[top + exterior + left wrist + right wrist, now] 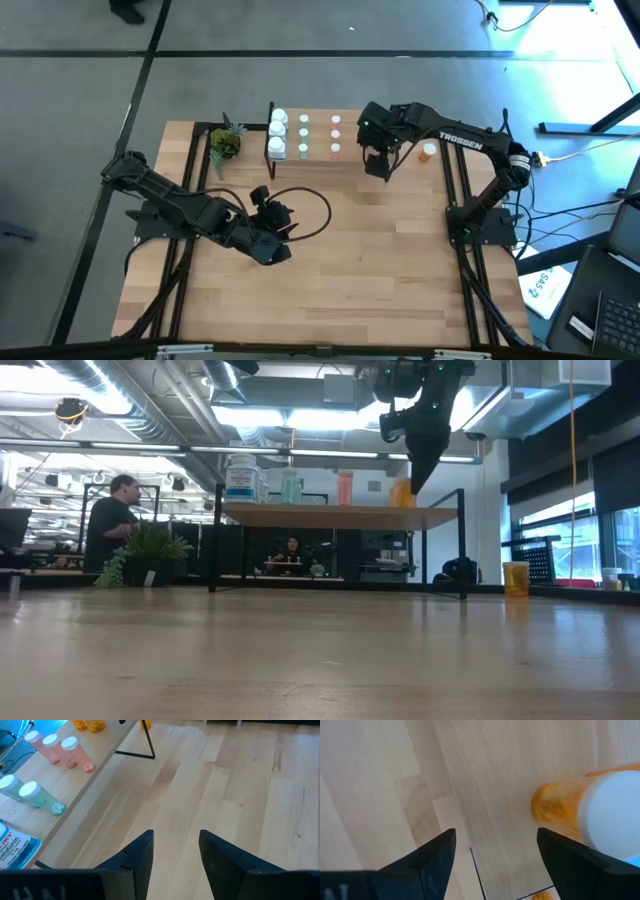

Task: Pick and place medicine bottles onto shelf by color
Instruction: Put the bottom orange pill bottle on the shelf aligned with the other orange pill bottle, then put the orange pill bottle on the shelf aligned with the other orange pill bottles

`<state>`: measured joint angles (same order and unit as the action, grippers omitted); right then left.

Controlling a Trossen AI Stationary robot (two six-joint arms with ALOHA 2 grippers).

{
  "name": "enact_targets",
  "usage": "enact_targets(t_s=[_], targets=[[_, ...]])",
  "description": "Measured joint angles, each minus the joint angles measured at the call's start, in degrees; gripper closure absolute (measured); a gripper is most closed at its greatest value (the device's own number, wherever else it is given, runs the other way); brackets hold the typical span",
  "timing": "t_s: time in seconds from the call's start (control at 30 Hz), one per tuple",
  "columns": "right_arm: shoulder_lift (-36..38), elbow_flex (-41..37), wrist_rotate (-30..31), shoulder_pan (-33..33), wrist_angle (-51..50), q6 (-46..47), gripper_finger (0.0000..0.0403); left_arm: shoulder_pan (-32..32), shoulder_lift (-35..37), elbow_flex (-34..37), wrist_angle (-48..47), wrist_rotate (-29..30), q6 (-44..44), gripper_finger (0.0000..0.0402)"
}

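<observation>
"TROSSEN" stands in white letters on the right arm [462, 141] in the high view. A white bottle [15, 851] at the left wrist view's edge shows "JOE'S" and the fragment "ELATONIN". Print on the white bottle label [241, 478] is unreadable in the low view.

Orange bottle [590, 812] blurred, cut off at edge.

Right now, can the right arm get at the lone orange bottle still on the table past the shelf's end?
Probably yes. The right gripper hangs open above the shelf end, and the orange bottle stands alone on bare table close beside it, nothing between them. The left gripper waits mid-table.
</observation>
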<state>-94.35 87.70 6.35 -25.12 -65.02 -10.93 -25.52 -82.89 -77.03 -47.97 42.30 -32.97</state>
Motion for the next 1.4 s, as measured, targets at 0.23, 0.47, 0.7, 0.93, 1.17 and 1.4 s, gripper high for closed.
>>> enact_targets(t_s=[0.23, 0.47, 0.7, 0.93, 1.17, 1.4], targets=[[1.71, 0.0, 0.03, 0.22, -1.4, 1.34, 0.0122, 0.0, 0.0, 0.0, -0.01, -0.01, 0.0, 0.025], [7.21, 0.0, -0.34, 0.83, -4.79, 6.5, 0.0122, -0.01, 0.0, 0.0, -0.02, -1.34, -0.73, 0.025], [11.71, 0.0, 6.7, 3.59, -10.56, 16.59, 0.0122, -0.02, 0.0, 0.0, -0.02, -1.49, -1.44, 0.025], [16.39, -0.05, 16.57, 4.5, -18.23, 28.58, 0.0122, -0.02, 0.0, 0.0, 0.0, -1.49, -1.62, 0.025], [23.88, -8.16, 19.85, 3.89, -18.29, 36.08, 0.0122, -0.02, 0.0, 0.0, 0.0, -1.49, -1.62, 0.025], [29.33, -20.48, 22.09, 2.55, -9.23, 39.22, 0.0122, 0.09, 0.0, 0.0, 0.01, -1.46, -1.62, 0.025]])
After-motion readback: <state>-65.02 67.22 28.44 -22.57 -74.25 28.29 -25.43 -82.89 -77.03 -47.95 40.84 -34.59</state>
